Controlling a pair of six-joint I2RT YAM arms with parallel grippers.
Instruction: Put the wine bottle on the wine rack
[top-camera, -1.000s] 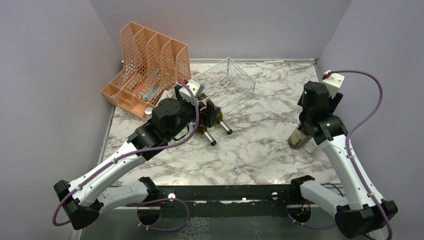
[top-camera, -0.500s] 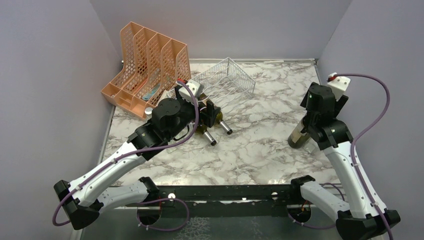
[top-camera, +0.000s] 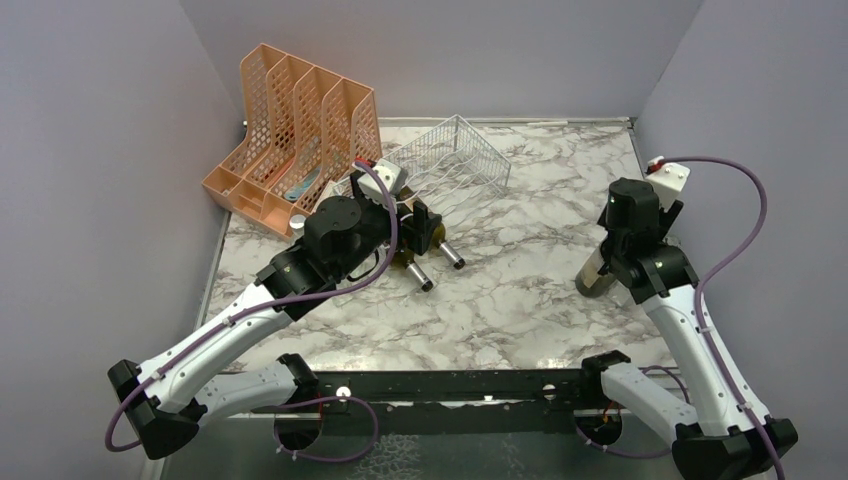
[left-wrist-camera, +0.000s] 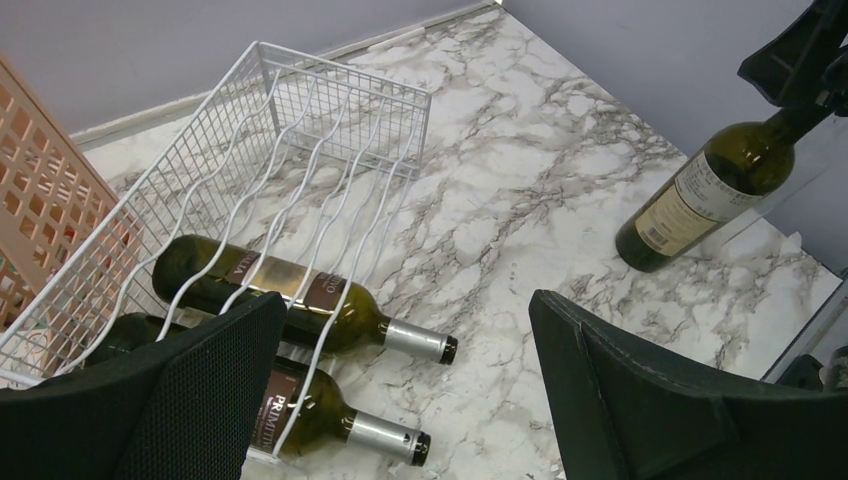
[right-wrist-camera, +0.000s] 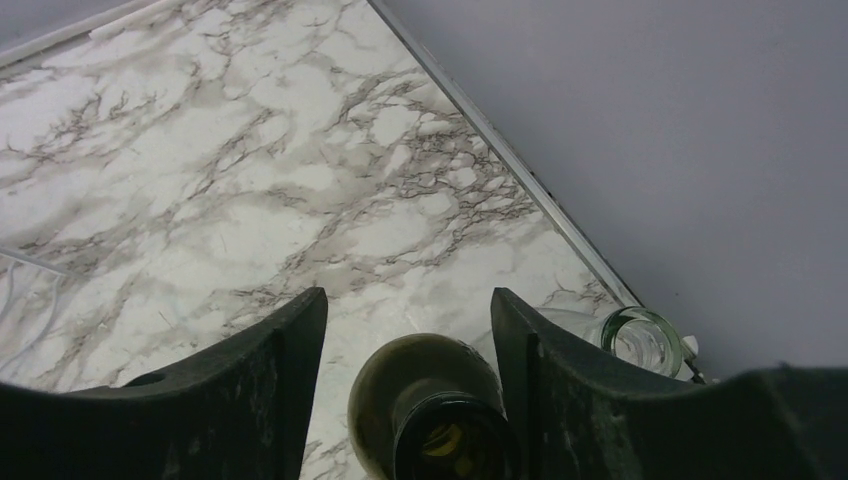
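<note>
As wrist view shows, wine bottle (right-wrist-camera: 425, 385) uncorked

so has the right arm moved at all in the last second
Yes, slightly: in the top view the right wrist has pulled back toward the near side, farther from the table's back edge, staying over the wine bottle.

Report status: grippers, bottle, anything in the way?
Left gripper open by wine rack. Right gripper open, jaws straddling neck of standing wine bottle. Clear glass close beside it.
</note>
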